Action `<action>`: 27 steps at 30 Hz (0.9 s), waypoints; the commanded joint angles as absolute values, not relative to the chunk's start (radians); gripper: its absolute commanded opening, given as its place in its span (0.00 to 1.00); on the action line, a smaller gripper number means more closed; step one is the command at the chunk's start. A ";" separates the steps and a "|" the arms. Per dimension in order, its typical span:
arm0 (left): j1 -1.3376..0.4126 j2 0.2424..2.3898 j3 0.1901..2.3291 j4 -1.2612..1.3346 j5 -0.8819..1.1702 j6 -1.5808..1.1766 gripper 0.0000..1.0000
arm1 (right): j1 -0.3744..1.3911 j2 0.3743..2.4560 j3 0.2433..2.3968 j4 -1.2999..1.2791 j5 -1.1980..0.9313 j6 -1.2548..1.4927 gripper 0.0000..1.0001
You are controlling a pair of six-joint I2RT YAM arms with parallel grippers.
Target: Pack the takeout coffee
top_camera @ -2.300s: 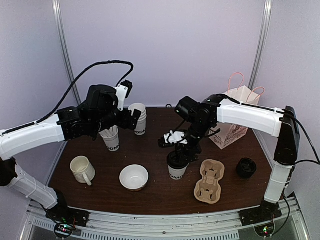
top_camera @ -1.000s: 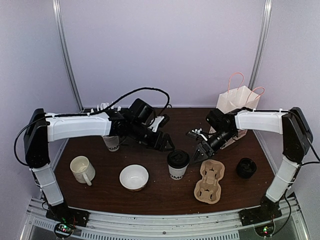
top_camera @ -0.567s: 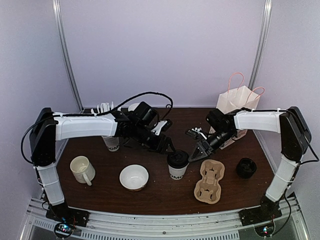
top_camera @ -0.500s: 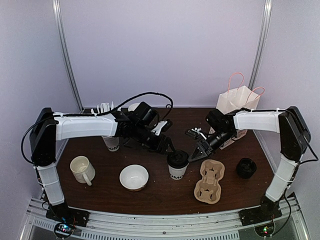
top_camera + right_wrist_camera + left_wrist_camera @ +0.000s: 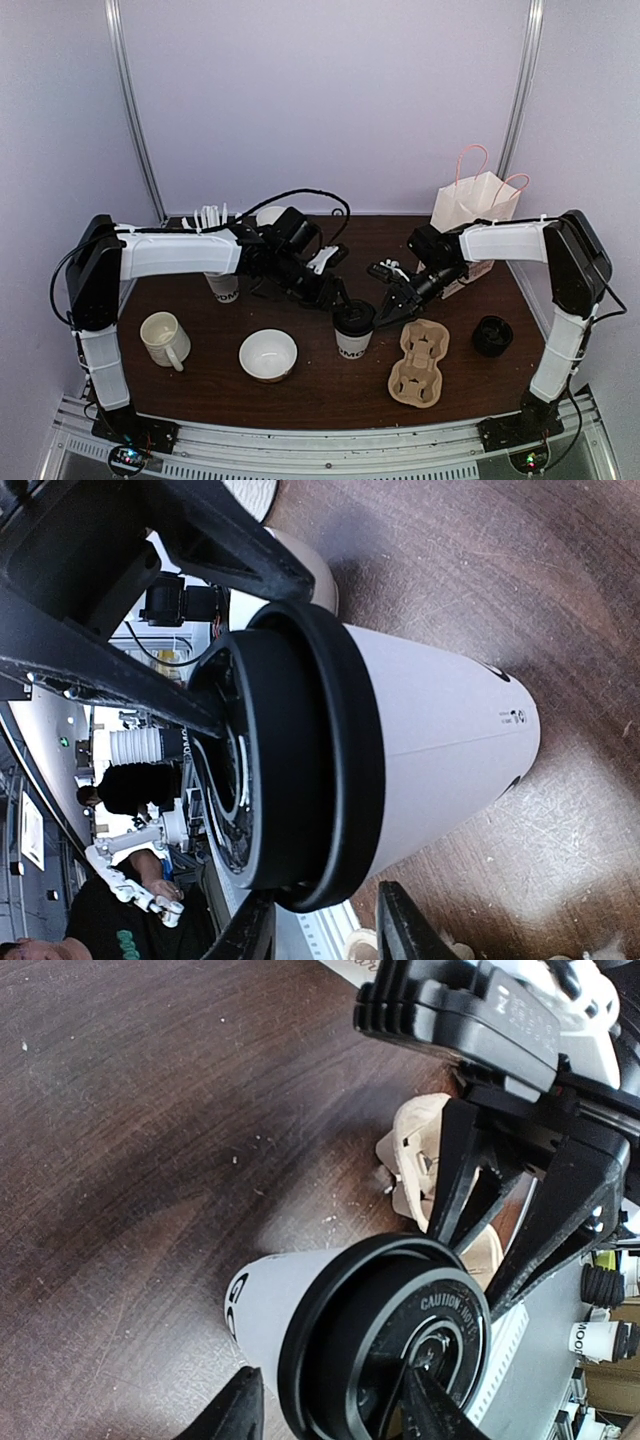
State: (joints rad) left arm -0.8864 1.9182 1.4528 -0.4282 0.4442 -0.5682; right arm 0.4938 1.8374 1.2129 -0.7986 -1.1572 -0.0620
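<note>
Takeout coffee (image 5: 352, 343) is straddled by left pincer (image 5: 330, 1408) and right pincer (image 5: 325, 928), clearest in wrist views; cannot tell if either grips.

Lidded cup (image 5: 353, 332) stands mid-bench (image 5: 330, 392). Bowl (image 5: 268, 355) to its left, mug (image 5: 163, 339) further left. Cup carrier (image 5: 420, 363) near on its right. Cup stack (image 5: 225, 285) rear left; bag (image 5: 478, 218) rear right.

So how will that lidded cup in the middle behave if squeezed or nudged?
The lidded cup looks like paper, so its wall probably dents under a hard squeeze. It tapers to a narrow base under a wider black lid, so a push near the top may tip it. Its fill can't be seen.
</note>
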 commanded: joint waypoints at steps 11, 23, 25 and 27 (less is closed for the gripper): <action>-0.864 1.995 1.388 -0.509 0.357 -0.585 0.47 | 0.489 1.988 1.308 -0.857 -0.750 -0.026 0.28; -0.868 1.814 1.364 -0.235 0.563 -0.522 0.64 | 0.481 1.835 1.375 -0.899 -0.913 -0.160 0.36; -0.867 1.805 1.376 -0.217 0.576 -0.531 0.66 | 0.480 1.834 1.404 -0.927 -0.930 -0.181 0.40; -0.868 1.799 1.390 -0.226 0.573 -0.532 0.67 | 0.480 1.835 1.429 -0.954 -0.940 -0.199 0.42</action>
State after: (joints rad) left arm -0.8757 1.8523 1.3617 -0.2970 0.5270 -0.5480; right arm 0.4862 1.8572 1.3731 -0.9398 -0.9707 -0.1383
